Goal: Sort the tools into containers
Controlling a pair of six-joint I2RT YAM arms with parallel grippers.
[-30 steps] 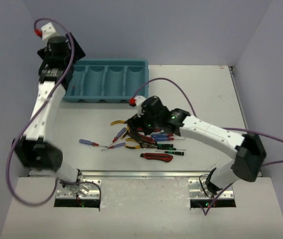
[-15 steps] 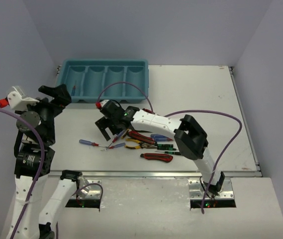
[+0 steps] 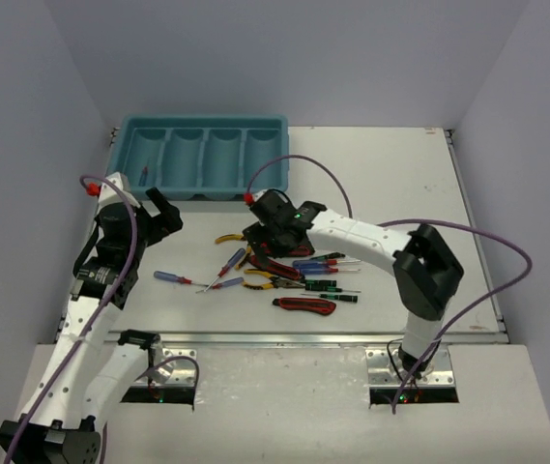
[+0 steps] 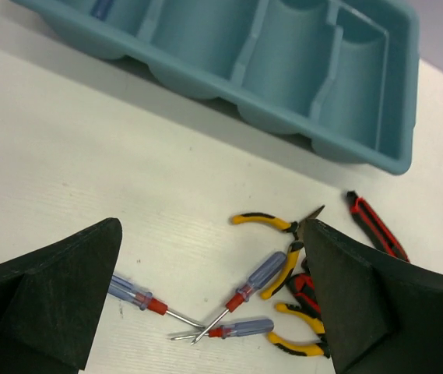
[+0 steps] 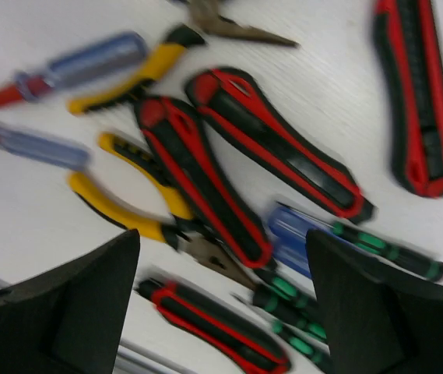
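Red-and-black utility knives (image 5: 198, 179) and yellow-handled pliers (image 5: 112, 206) lie crossed in a heap on the white bench (image 3: 390, 174), near of the teal four-compartment plastic tray (image 3: 202, 122). The right hand (image 5: 223, 241), spread above them, could pinch two tools together; the left hand (image 4: 212, 234) is spread, empty.

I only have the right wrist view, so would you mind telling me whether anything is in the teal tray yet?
Observer: The teal-blue plastic four-compartment tray holds one small blue-handled tool in its leftmost compartment.
Operator: Thanks; where is the left end effector?
Observer: The left end effector hovers open near the tray's left end, holding nothing.
Operator: Any stray tools?
Observer: Three blue-and-red-handled screwdrivers lie left of the tool pile.
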